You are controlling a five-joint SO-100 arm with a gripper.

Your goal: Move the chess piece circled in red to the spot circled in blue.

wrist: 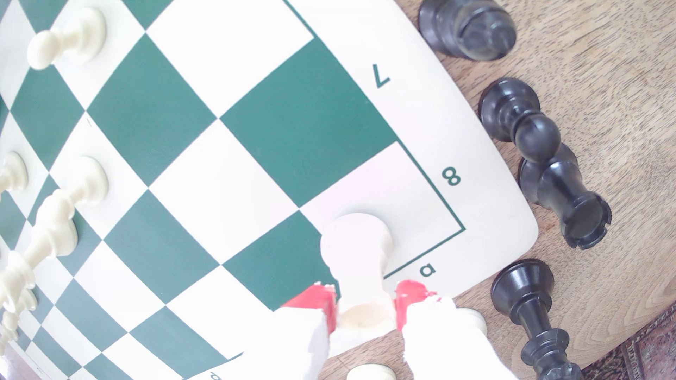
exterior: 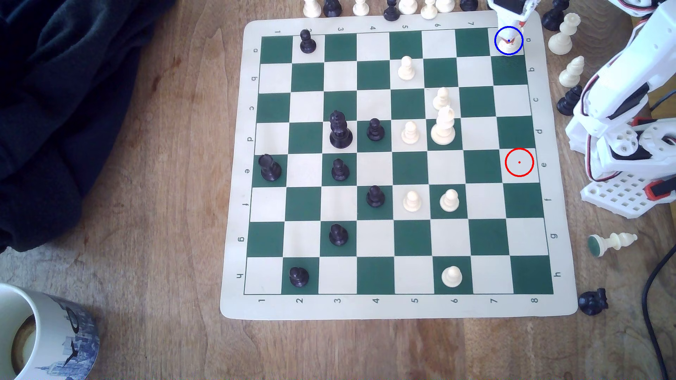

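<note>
Now | jaws (wrist: pixel 365 303) clamped on cream rook (wrist: pixel 360 255), its base on the corner a8 square inside the blue circle (exterior: pixel 508 40) | advice: part jaws gently, lift straight up, avoid tipping it.

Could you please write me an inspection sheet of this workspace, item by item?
Surface: wooden table under a green-and-cream board.
Job's things: cream rook stands on the corner spot, ringed in blue; the red-ringed square is bare.
Clutter: captured pieces lie off the board at its far edge and on the exterior view's right; a cream piece lies on its side; mug at the near corner.
Grippers: gripper, its red-padded jaws on either side of the rook's top.
Cables: black cable on the exterior view's right.
Surroundings: dark cloth on the exterior view's left.
</note>
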